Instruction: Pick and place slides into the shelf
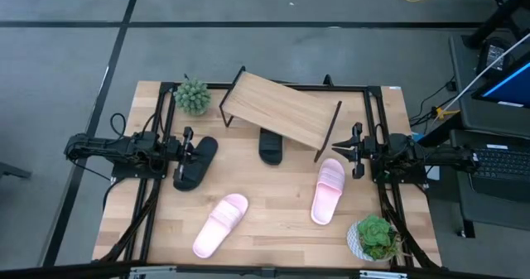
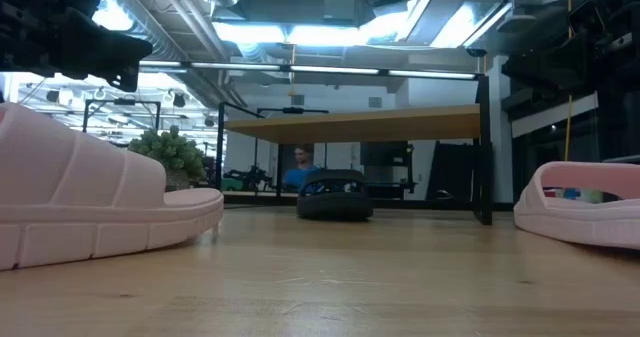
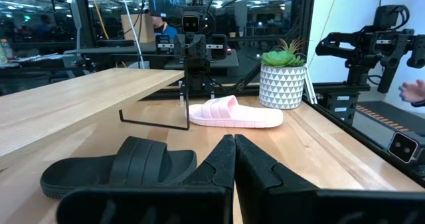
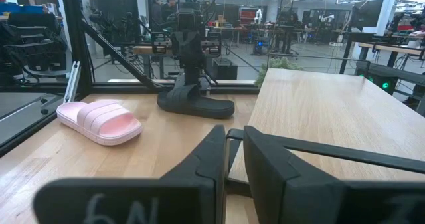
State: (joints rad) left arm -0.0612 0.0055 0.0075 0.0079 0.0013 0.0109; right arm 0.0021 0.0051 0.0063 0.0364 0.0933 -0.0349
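Observation:
The shelf (image 1: 281, 109) stands slanted at the table's far middle. One black slide (image 1: 271, 146) lies on the table, half under the shelf's near edge, as the low view also shows (image 2: 335, 197). The second black slide (image 1: 197, 163) lies flat just beside my left gripper (image 1: 190, 146), which hovers shut (image 3: 234, 147). A pale pink slide (image 1: 329, 190) lies near my right gripper (image 1: 356, 151); its fingers (image 4: 234, 137) are nearly together, off the table. The other pink slide (image 1: 221, 223) rests near the front edge. A black slide (image 3: 119, 167) shows ahead of the left fingers.
A small green plant (image 1: 192, 95) sits at the far left, by the shelf's left end. A potted plant in a patterned pot (image 1: 374, 238) stands at the near right corner. A black frame (image 1: 368, 113) rims the table. Bare wood lies between the two pink slides.

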